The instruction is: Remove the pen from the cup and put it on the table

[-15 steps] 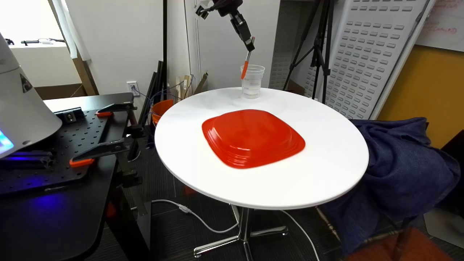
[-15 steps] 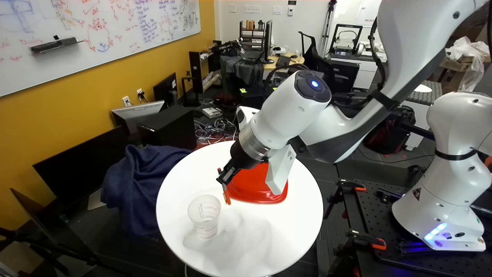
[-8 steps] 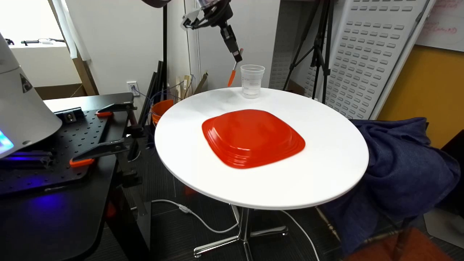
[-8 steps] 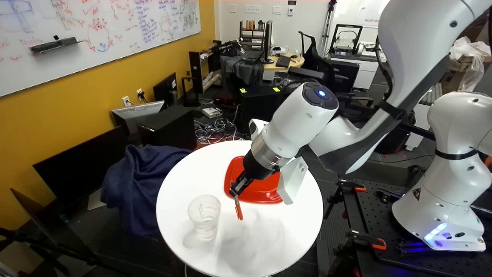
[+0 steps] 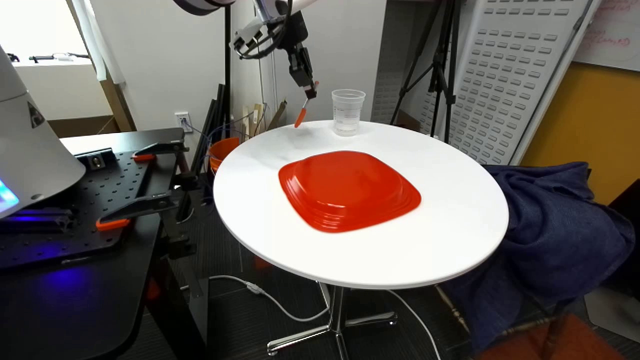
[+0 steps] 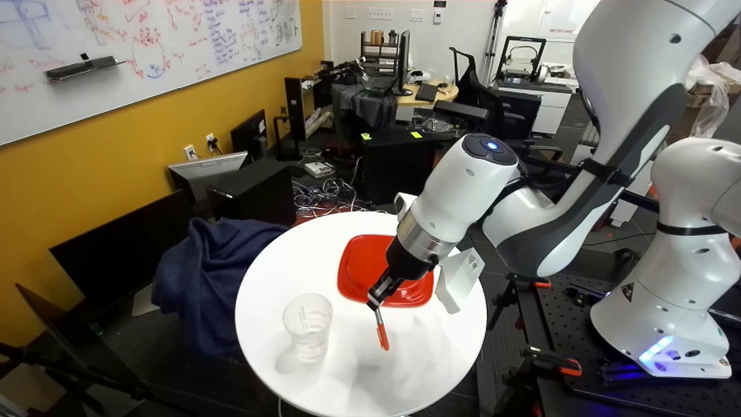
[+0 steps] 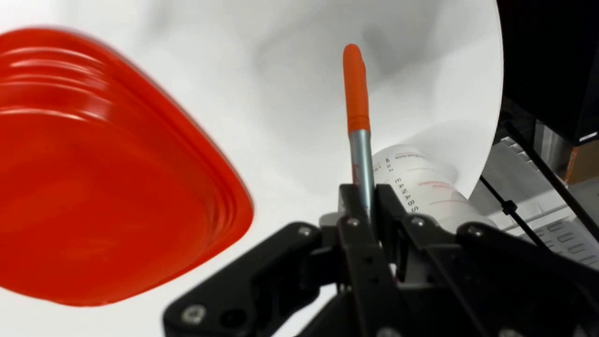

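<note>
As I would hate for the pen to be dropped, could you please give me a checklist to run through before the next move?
1. End effector shut on the pen: ok.
2. Pen out of the cup: ok.
3. Cup upright on the table: ok.
4. Pen apart from the red plate: ok.
5. Pen level for release: not ok, it slants down toward the table.
6. Pen's exact height above the table: cannot tell.

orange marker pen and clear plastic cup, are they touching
Apart: in an exterior view, white tabletop shows between the orange marker pen and the clear plastic cup; both exterior views show the gap.
</note>
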Controlling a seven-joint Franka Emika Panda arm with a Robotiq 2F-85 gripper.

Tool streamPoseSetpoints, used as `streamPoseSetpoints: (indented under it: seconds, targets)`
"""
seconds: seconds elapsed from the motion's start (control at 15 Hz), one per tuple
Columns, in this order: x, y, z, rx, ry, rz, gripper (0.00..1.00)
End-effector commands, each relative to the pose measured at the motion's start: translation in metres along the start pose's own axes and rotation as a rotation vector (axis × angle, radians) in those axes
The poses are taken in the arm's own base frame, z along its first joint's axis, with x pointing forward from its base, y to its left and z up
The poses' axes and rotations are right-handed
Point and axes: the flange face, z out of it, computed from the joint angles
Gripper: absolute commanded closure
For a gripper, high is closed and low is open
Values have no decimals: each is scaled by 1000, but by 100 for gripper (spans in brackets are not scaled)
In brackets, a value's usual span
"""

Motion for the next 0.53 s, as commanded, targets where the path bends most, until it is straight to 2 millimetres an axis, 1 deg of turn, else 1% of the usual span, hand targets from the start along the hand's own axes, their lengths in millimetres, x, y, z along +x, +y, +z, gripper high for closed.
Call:
streamPoseSetpoints:
  seconds: [0.0, 0.13, 0.27, 0.47]
  targets:
    - [-6, 4, -2, 42, -36, 13, 97]
    - [0, -2, 4, 61, -66, 20, 97]
    - [11, -7, 7, 86, -89, 28, 97]
    - [34, -4, 11, 115, -121, 36, 97]
